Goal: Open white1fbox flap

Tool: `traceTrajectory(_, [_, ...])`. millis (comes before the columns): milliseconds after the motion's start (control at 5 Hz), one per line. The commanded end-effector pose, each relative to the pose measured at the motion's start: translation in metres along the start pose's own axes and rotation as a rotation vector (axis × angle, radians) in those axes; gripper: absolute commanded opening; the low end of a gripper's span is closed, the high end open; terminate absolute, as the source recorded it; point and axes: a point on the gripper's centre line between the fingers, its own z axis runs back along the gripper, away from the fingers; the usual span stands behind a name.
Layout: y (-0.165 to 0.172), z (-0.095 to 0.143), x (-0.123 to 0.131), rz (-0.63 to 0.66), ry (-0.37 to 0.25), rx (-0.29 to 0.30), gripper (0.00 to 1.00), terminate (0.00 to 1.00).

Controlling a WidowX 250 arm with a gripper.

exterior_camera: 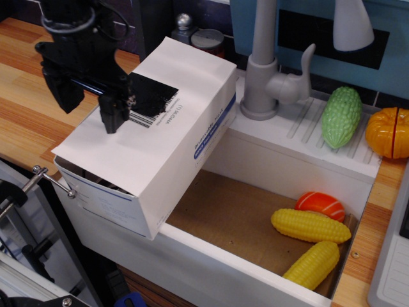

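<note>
Open-fingered end effector (91, 105) over white1fbox (150, 137) flap (131, 144); barcode (142, 118), print too small to read.

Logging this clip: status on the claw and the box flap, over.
Claw open, empty, one finger over the flap, the other off its left edge. White box flap shut, lying flat. Nothing in the way.

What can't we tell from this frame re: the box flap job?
Single view, observation.image:
- Gripper contact with flap: one finger overlaps it, the other sits off its left edge; touching or hovering is unclear.
- Box interior: only a dark slit shows under the flap at the near end.
- Box's far-left side: hidden by the gripper and the box itself.
- Barcode text: too small to read.
</note>
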Motion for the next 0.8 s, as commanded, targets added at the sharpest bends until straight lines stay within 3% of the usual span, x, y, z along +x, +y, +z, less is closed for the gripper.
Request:
traceTrajectory(0, [0.013, 0.002, 0.007, -0.012, -0.060, -0.110, 1.00, 0.00])
traceTrajectory(600, [0.011, -0.015, 0.008, 0.038, -0.065, -0.238, 1.00, 0.00])
